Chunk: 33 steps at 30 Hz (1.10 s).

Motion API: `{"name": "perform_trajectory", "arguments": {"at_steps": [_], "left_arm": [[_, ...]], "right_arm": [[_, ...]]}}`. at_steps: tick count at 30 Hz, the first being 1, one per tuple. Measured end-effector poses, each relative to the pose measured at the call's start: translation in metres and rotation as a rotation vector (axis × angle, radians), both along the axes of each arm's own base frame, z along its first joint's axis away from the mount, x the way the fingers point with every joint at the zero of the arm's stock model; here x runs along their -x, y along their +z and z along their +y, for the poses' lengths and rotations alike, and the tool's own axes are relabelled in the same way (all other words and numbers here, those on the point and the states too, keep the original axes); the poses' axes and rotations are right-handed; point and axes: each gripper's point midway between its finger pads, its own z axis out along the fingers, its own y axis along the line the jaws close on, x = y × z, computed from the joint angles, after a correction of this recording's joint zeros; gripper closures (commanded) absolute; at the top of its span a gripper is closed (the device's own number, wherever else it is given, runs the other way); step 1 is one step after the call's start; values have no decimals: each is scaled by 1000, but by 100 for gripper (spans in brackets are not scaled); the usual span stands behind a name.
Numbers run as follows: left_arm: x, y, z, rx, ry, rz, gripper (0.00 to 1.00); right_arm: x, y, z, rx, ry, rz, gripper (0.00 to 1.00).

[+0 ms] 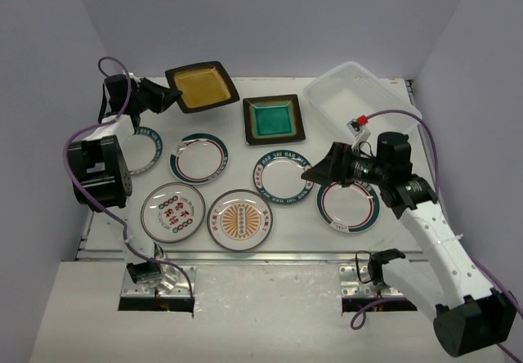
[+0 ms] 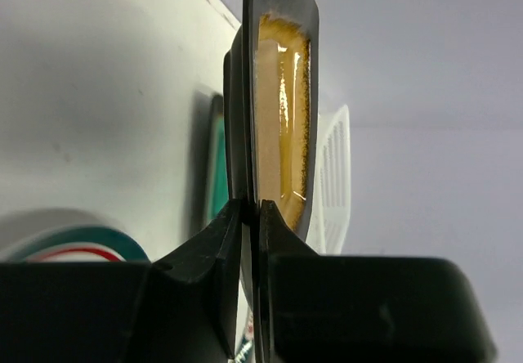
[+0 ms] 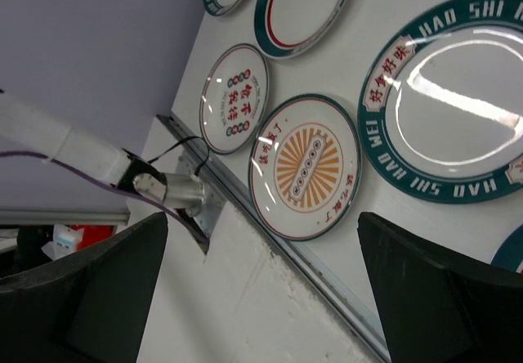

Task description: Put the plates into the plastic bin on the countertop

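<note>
Nearest the lens in the left wrist view: two black fingers of the left end effector (image 2: 249, 216), pressed together on the dark rim of the amber plate (image 2: 282, 109), with only the rim's thickness between them. Plate seen edge-on there, glaze glossy.

From above, same grip at the plate's left corner, at the far left of the desk (image 1: 237, 138). Plate apparently raised off the surface, well apart from the plastic bin (image 1: 359, 97) at the far right corner.

Right end effector (image 1: 310, 171) spread wide, holding nothing and touching nothing. Poised over the right half of the desk, above the edge of a round plate lettered HAO SHI (image 1: 283, 176), beside another teal-and-red-rimmed plate (image 1: 347, 203) partly hidden under the arm.

Teal plate (image 1: 274, 119) flat near the middle, just left of the bin.

Flat along the near side: red-character plate (image 1: 172, 210) and sunburst plate (image 1: 239, 219), side by side. Behind them, a plain-centred round plate (image 1: 198, 158), and one more (image 1: 147, 146) half covered by the left arm.

No plate visible inside the bin.
</note>
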Motion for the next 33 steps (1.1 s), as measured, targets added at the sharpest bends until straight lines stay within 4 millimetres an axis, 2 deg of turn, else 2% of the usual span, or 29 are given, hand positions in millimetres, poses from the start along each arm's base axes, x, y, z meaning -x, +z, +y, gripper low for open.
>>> {"name": "perform_trajectory", "arguments": {"at_steps": [5, 8, 12, 14, 16, 20, 24, 25, 27, 30, 33], "left_arm": [[52, 29, -45, 3, -71, -55, 100], [96, 36, -82, 2, -123, -76, 100], [146, 39, -125, 8, -205, -79, 100], [164, 40, -141, 7, -243, -76, 100], [175, 43, -154, -1, -275, -82, 100], [191, 46, -170, -3, -314, -98, 100], [202, 43, -171, -2, -316, -97, 100], [204, 41, -171, -1, -313, -93, 100], [205, 36, -170, 2, -309, -85, 100], [208, 27, -171, 8, -303, -59, 100], [209, 24, -172, 19, -300, -48, 100]], "right_arm": [[-47, 36, 8, -34, 25, 3, 1], [-80, 45, 12, -36, 25, -5, 1], [-116, 37, 22, -37, 50, 41, 1], [-136, 27, 27, -43, 67, 70, 1], [-146, 12, 31, -43, 73, 107, 1], [-154, -21, 34, -42, 76, 201, 9], [-147, -33, 44, -92, 116, 235, 20], [-143, -35, 47, -107, 132, 240, 30], [-132, -38, 56, -151, 168, 258, 40], [-117, -40, 66, -218, 216, 291, 62], [-112, -35, 69, -277, 239, 288, 80]]}}
